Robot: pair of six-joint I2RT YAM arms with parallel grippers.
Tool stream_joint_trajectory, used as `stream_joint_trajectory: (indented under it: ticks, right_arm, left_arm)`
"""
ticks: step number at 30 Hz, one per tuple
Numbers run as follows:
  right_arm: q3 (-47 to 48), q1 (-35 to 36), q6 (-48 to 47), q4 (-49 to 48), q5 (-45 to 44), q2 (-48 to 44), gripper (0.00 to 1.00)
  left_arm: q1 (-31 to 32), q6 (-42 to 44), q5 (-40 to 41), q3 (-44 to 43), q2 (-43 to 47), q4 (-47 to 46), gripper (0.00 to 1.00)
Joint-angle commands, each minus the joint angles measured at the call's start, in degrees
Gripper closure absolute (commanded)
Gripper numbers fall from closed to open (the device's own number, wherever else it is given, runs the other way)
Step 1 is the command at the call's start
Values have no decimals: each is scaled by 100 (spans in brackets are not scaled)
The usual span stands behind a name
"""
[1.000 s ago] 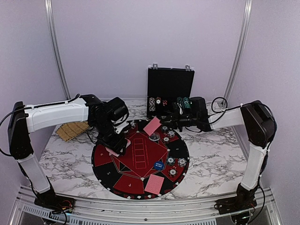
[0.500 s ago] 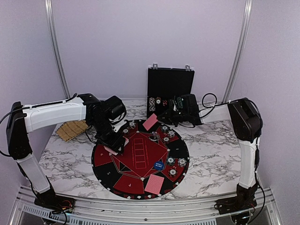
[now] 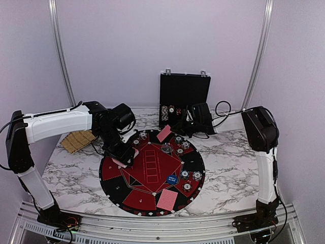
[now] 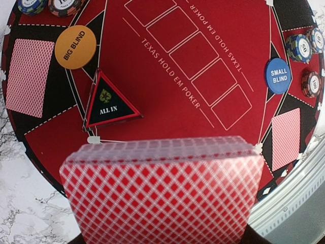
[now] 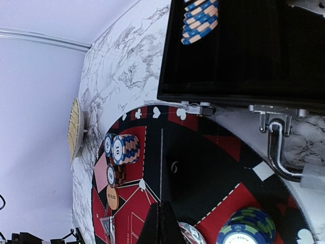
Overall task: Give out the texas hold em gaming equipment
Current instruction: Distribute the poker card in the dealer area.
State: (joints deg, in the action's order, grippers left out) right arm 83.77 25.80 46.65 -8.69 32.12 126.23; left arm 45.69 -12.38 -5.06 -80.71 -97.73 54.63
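Surface: white grey-veined marble tabletop point(image 3: 228, 162), enclosed by pale lilac walls point(image 3: 127, 51). On it we record one round black-and-red numbered mat point(image 3: 193, 160) and, behind it, one black hinged case point(image 3: 184, 91) standing open. On the mat lie two single red-backed playing cards point(image 4: 29, 76), one orange "Big Blind" disc point(image 4: 75, 47), one blue "Small Blind" disc point(image 4: 278, 76) and one triangular "All In" marker point(image 4: 109, 104). We count five stacks of stripe-edged poker chips point(image 4: 297, 48) in the left wrist view, two by the orange disc and three by the blue. The left gripper point(image 3: 123, 158) clasps one deck of red-backed cards point(image 4: 162, 193) over the mat's left rim. The right gripper point(image 5: 161, 216) has its jaws pressed together near the case.
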Motion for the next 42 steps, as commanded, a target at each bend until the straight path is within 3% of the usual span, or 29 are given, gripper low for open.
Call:
stream_joint_trajectory:
  ticks: [1,27,42]
  right_arm:
    - [293,-49,-120,159,-187,156,100]
    - [966,416,-817,1348,-895,422,100]
    - [1355,580,-1368,1998,-1569,223,64]
  left_arm:
    - [-43,75,-35,28,220,-14,59]
    - [-52,68,-69,28,190,-14,59]
    - [-52,100,-105,7,143,-39,59]
